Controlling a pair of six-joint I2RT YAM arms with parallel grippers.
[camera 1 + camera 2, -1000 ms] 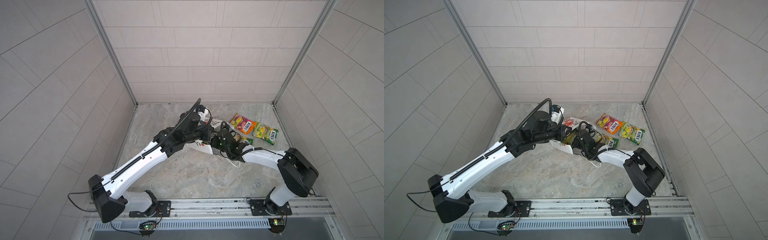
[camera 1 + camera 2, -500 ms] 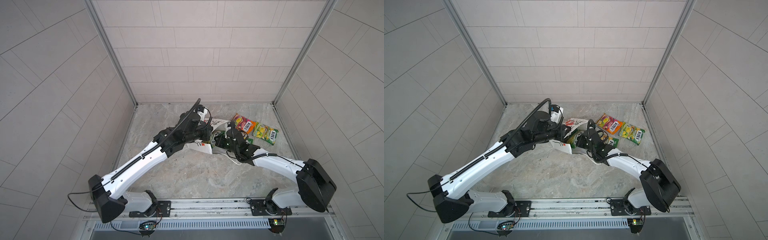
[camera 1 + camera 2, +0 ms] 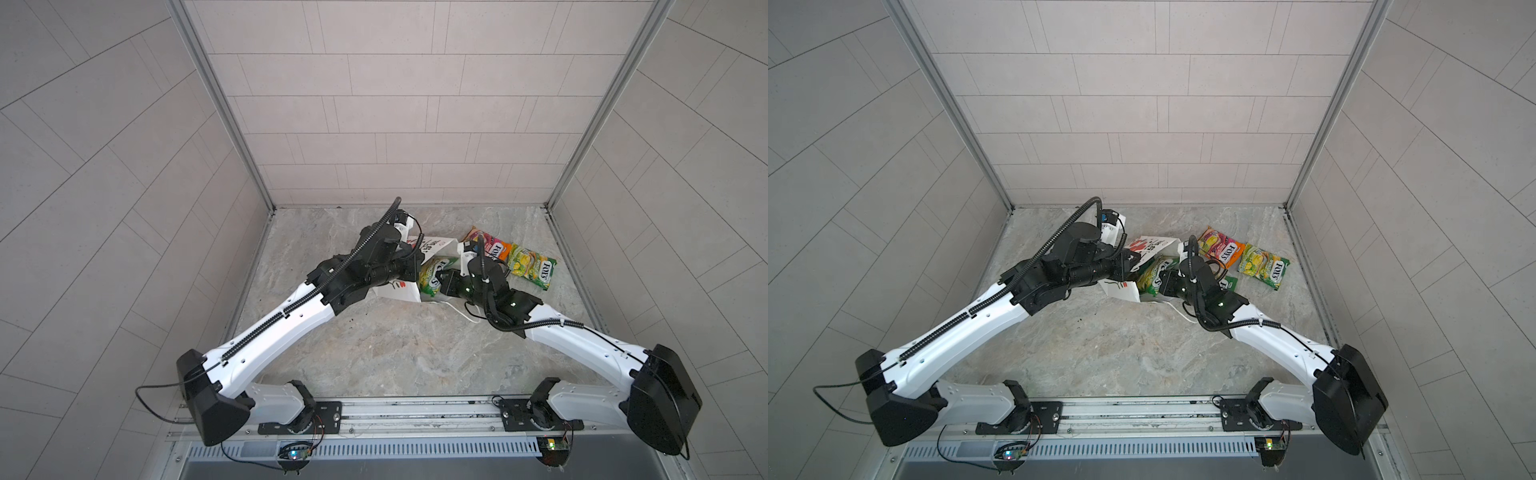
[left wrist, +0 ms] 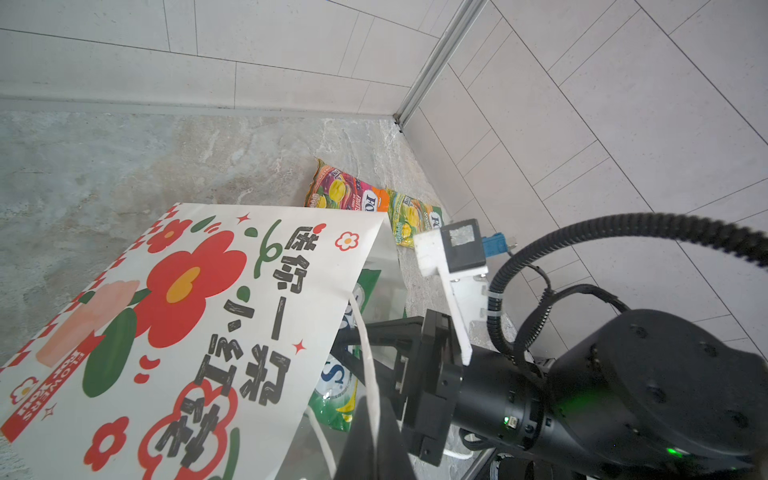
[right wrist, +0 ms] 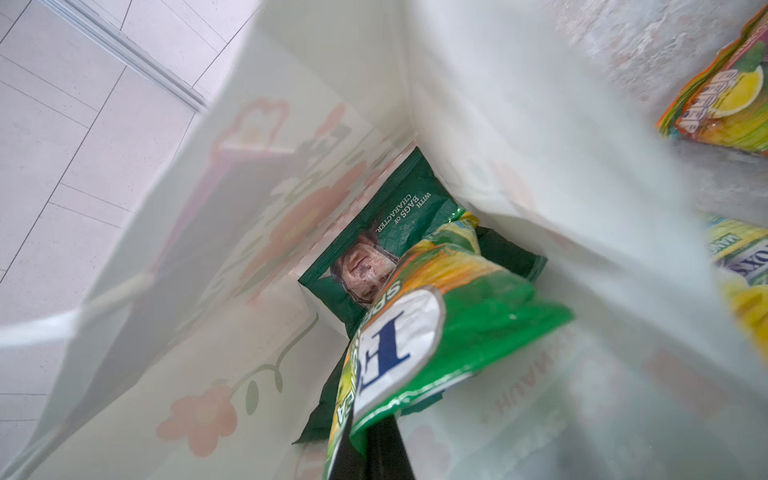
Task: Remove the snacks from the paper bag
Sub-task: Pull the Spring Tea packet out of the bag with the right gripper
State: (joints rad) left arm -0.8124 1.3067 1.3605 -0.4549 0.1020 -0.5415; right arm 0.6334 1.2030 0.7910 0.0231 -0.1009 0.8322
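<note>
Paper bag [image 3: 397, 291] mouth open | left gripper [image 4: 368, 432] pinching cord handle [image 4: 365, 345] | right gripper [image 5: 372, 451] clamping yellow-green packet [image 5: 415, 332]

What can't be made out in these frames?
- bag floor: right wrist view, the crisp bag and green packet cover it; more snacks there cannot be told.
- right gripper tips: same view, under the packet, blurred.
- left gripper: left wrist view, mostly cut off by the frame edge; both top views, too small and dark to read.
</note>
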